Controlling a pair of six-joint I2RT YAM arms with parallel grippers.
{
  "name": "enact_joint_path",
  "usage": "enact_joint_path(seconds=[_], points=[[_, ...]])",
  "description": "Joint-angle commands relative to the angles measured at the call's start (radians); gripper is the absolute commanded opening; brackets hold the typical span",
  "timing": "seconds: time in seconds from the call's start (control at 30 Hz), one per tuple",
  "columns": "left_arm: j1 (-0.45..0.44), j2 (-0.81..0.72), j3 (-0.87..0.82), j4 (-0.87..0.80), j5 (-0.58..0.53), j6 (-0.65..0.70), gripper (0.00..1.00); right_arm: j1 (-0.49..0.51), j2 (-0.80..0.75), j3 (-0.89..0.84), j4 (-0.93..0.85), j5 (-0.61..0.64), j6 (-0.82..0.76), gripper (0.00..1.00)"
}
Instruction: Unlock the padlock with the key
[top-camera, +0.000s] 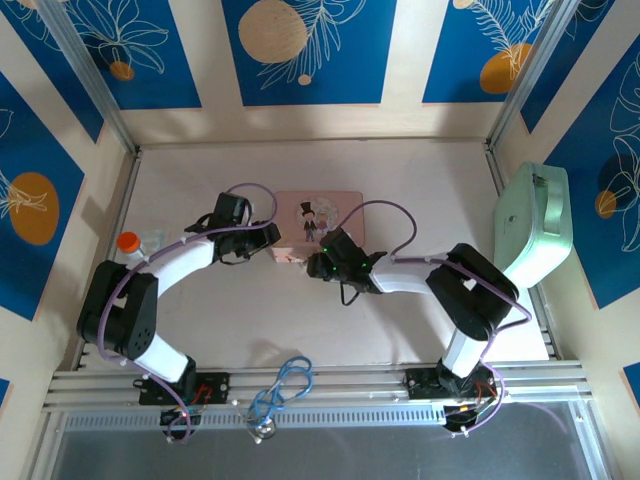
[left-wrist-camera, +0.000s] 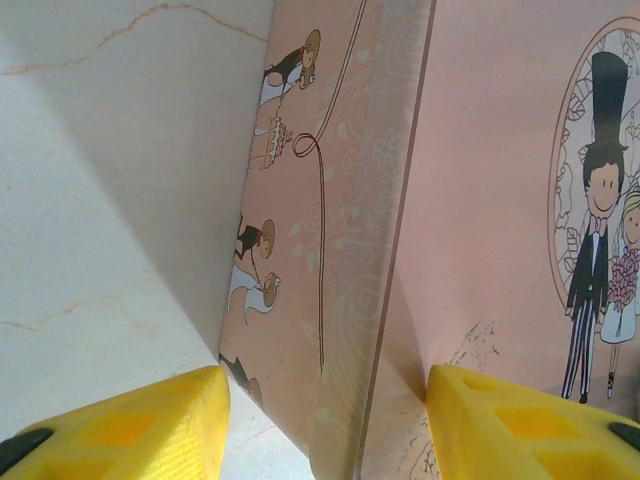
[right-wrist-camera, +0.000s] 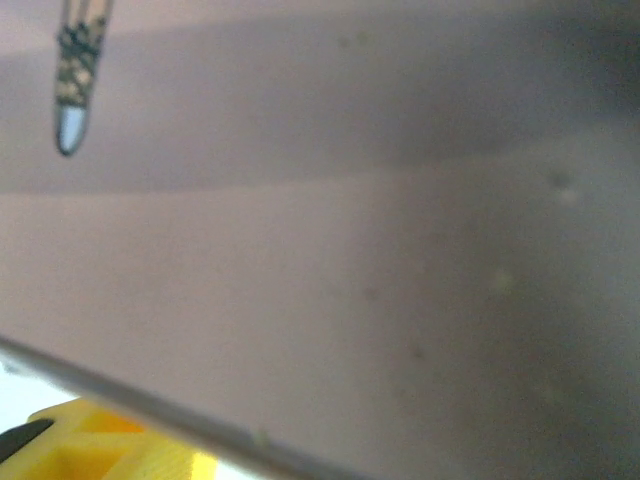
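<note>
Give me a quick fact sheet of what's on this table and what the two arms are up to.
Centre: pink picture box, cartoon bride and groom on the lid
Left gripper: at the box's left edge, yellow fingers apart, one on either side of that edge
Right gripper: at the box's near side; part open, close-up blurred
Far right: mint-green case
Left side: orange-capped bottle
Near edge: blue looped cord

Items counted: one pink picture box (top-camera: 318, 215), one mint-green case (top-camera: 535, 225), one orange-capped bottle (top-camera: 128, 243), one blue looped cord (top-camera: 283, 385). Tools: two, namely left tool (top-camera: 266, 240) and right tool (top-camera: 320, 262).
</note>
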Motion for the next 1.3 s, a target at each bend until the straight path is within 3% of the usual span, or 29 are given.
enact_joint_path(seconds=[0.0,0.2,0.63,0.8,1.1,1.27], points=[[0.012,0.018,0.016,-0.022,0.024,0.024,0.53,0.007,0.026,0.044,-0.008,-0.004,-0.025,0.54],[0.012,0.016,-0.010,0.003,0.032,0.019,0.52,0.006,0.036,0.061,-0.018,0.022,-0.025,0.53],[0.014,0.020,-0.010,0.009,0.037,0.034,0.51,0.023,0.082,0.142,-0.129,0.057,0.000,0.35],[0.015,0.021,-0.015,0.011,0.032,0.034,0.51,0.024,0.087,0.182,-0.238,0.074,0.058,0.28],[0.017,0.021,-0.026,0.013,0.025,0.034,0.50,0.023,0.045,0.182,-0.341,0.112,0.126,0.27],[0.017,0.018,-0.027,0.011,0.023,0.034,0.50,0.012,0.123,0.284,-0.519,0.084,0.191,0.18]])
